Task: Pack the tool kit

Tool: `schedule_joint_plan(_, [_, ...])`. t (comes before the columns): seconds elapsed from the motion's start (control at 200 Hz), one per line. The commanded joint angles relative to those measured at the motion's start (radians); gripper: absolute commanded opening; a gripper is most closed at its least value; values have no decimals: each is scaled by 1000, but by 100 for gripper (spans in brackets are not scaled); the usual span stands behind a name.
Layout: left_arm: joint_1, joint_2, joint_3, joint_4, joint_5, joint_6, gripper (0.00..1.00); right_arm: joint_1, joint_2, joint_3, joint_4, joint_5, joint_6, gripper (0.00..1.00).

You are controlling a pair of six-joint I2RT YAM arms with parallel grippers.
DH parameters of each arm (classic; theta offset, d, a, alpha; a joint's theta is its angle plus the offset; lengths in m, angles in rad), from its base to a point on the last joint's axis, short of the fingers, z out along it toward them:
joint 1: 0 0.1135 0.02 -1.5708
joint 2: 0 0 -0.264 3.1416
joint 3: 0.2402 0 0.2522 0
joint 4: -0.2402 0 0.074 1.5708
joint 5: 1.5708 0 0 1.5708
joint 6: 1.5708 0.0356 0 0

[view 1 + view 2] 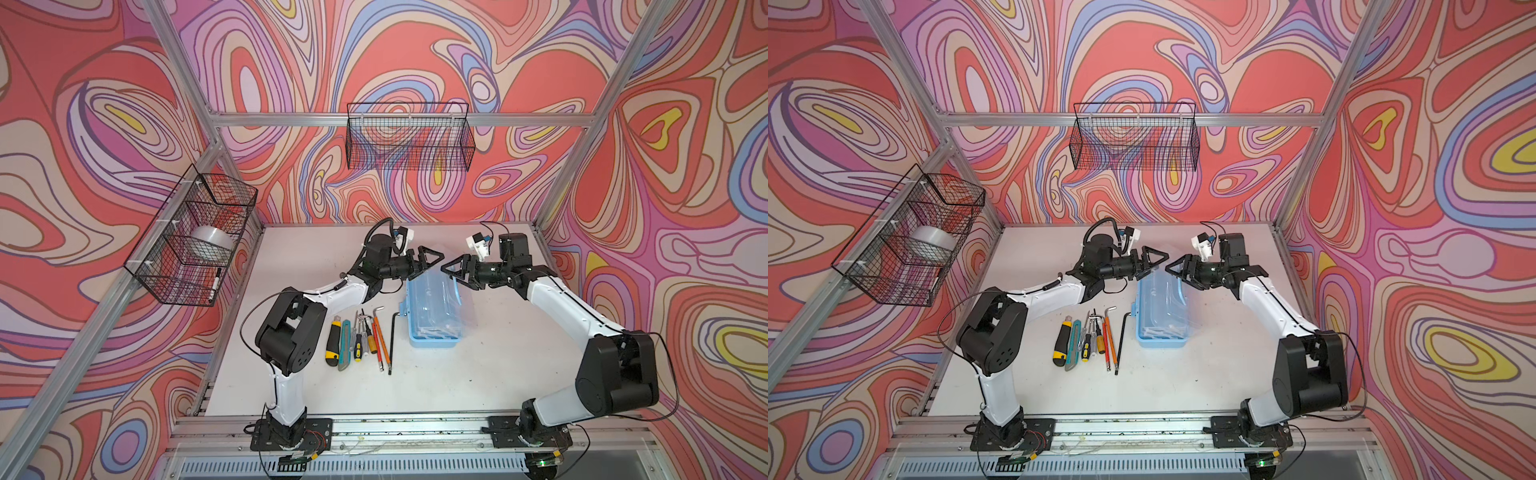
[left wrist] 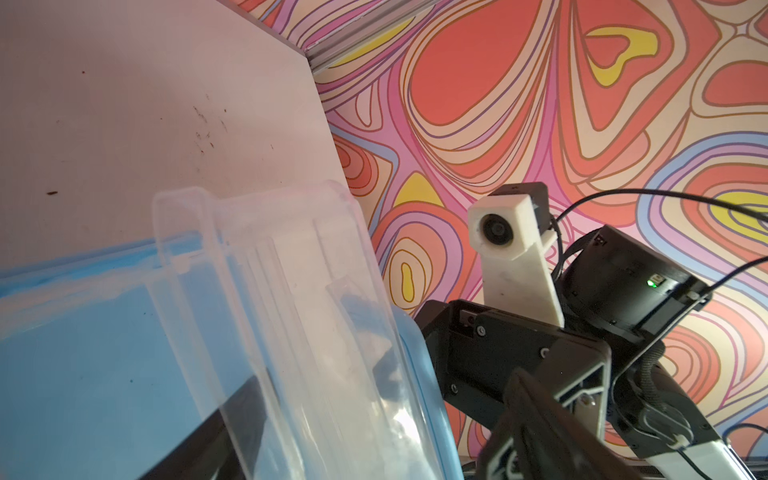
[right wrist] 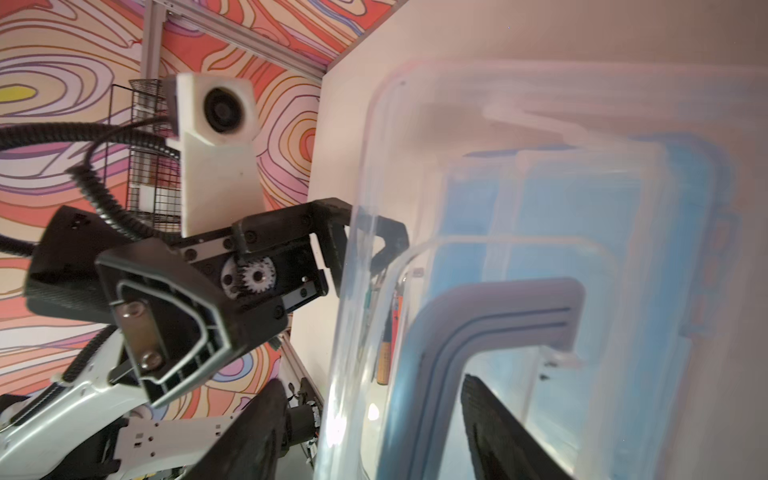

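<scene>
On the table [image 1: 457, 374], one case [image 1: 434, 316], two knives [image 1: 332, 343]

White table [image 1: 478, 374]: flat, matte, few dark specks.
Tool kit case [image 1: 432, 332] right of centre, light-blue base flat on tabletop, clear lid raised.
Left of case, loose tools in 1 row, side by side, lying roughly front to back:
- black hex key [image 1: 392, 340], nearest case, apart from it
- silver hex key [image 1: 377, 311]
- orange-handled tools [image 1: 380, 338]
- small screwdrivers [image 1: 358, 349], bunched, touching
- 2 utility knives: teal one [image 1: 344, 347], yellow-black one [image 1: 333, 343] at row's left end
</scene>
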Motion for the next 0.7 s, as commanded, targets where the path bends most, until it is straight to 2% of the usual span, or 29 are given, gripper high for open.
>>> schedule_joint_plan(0.0, [-24, 22, 65, -1, 14, 26, 89, -3, -67, 29, -158, 216, -56, 72])
schedule_joint_plan(0.32, [-73, 84, 192, -75, 5, 43, 89, -8, -259, 139, -420, 731, -114, 75])
schedule_joint_plan(0.436, [-97, 125, 280, -102, 3, 42, 89, -8, -298, 149, -442, 784, -134, 76])
schedule_joint_plan(0.696, [-152, 221, 432, -168, -4, 53, 89, -10, -336, 87, -434, 795, -139, 76])
